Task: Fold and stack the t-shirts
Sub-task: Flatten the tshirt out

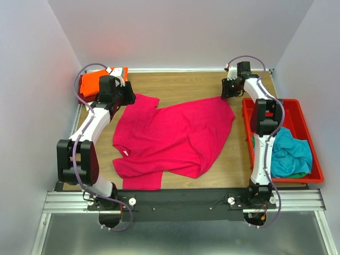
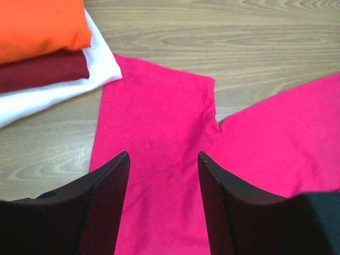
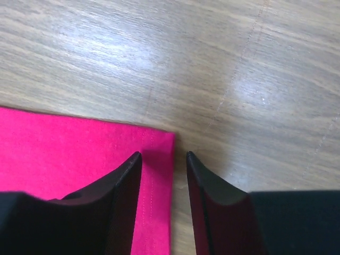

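Observation:
A bright pink-red t-shirt point(image 1: 175, 135) lies spread on the wooden table. My left gripper point(image 1: 129, 95) hovers open over its far-left sleeve point(image 2: 154, 117); in the left wrist view the gripper point(image 2: 163, 155) has pink cloth below the gap and nothing pinched. My right gripper point(image 1: 229, 90) is at the shirt's far-right hem corner point(image 3: 79, 143). Its jaws point(image 3: 163, 154) stand apart, straddling the stitched edge. A folded stack sits at the far left: orange point(image 2: 37, 24) on dark red point(image 2: 42, 71) on cream point(image 2: 101, 64).
A red plastic tray point(image 1: 305, 114) stands at the right edge and holds a crumpled teal t-shirt point(image 1: 289, 151) with a bit of green point(image 1: 298, 174) under it. Bare wood shows along the far side, between the two grippers. Walls close in on both sides.

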### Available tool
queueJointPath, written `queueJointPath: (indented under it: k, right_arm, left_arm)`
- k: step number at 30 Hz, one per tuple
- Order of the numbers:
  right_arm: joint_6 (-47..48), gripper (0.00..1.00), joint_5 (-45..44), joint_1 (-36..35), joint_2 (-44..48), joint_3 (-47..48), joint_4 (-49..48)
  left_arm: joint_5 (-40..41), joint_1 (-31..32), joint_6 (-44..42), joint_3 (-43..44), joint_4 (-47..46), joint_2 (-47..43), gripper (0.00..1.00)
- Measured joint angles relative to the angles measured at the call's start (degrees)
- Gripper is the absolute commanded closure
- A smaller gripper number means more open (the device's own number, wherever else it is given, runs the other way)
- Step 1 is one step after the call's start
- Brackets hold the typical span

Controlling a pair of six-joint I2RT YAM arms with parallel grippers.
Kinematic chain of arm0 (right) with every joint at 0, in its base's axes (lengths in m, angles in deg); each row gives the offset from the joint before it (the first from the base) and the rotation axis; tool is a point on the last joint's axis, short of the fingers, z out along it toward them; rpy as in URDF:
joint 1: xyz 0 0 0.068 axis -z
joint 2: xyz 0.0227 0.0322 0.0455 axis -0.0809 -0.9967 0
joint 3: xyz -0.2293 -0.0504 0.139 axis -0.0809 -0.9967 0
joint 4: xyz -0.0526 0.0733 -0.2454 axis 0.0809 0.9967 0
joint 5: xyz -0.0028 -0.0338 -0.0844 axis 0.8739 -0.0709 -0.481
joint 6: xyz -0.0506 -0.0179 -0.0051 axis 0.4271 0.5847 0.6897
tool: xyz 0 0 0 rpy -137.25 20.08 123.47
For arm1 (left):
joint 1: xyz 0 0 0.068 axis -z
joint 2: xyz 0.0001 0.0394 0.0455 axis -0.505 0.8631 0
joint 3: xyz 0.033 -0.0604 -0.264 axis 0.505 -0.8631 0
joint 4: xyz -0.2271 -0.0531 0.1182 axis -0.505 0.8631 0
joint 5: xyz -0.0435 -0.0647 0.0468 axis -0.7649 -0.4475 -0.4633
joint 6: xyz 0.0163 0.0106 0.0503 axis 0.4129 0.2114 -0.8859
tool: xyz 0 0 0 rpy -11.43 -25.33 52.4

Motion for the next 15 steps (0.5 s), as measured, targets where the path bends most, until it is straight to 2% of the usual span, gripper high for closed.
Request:
queueJointPath:
  k: [2, 7, 15]
  right_arm:
    - [0.0, 0.7, 0.6, 0.0, -0.2, 0.3, 0.0]
    - [-0.2, 0.98, 1.9, 0.1, -0.7, 0.6, 0.0]
    - [0.6, 1.0, -0.7, -0.2, -0.2, -0.1, -0.2]
  left_arm:
    - [-0.2, -0.2, 0.0, 1.0, -0.1, 0.5, 0.39]
    - [-0.3, -0.2, -0.1, 3.8, -0.8, 2.6, 0.39]
    - [-0.4, -0.2, -0.5, 6.3, -0.7, 8.6, 0.42]
